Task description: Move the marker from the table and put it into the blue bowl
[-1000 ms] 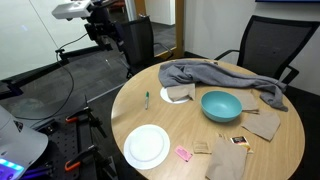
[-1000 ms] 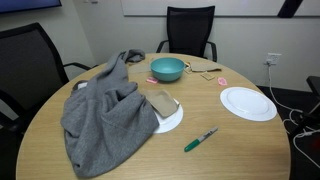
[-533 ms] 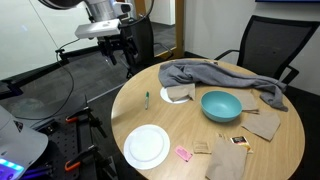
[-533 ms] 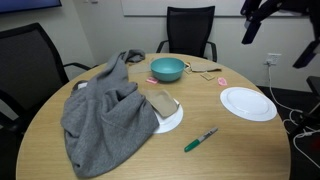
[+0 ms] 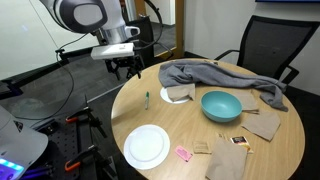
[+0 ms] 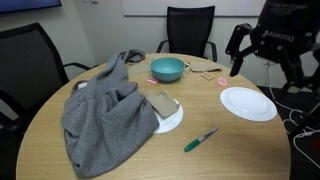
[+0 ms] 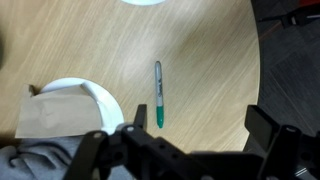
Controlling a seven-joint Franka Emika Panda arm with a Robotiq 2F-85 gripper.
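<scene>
we see the marker (image 7: 158,95) as a thin stick with a grey barrel and a green cap. the print on it is too blurred to read. it lies flat on the table (image 5: 190,132), near a small white plate (image 7: 108,108) and well apart from the blue bowl (image 5: 221,105). the gripper (image 7: 190,140) hangs in the air, jaws spread wide, holding nothing.

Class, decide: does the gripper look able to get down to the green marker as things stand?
Probably yes: the marker lies alone on bare table, the open gripper hangs roughly above it, and nothing stands between them.
</scene>
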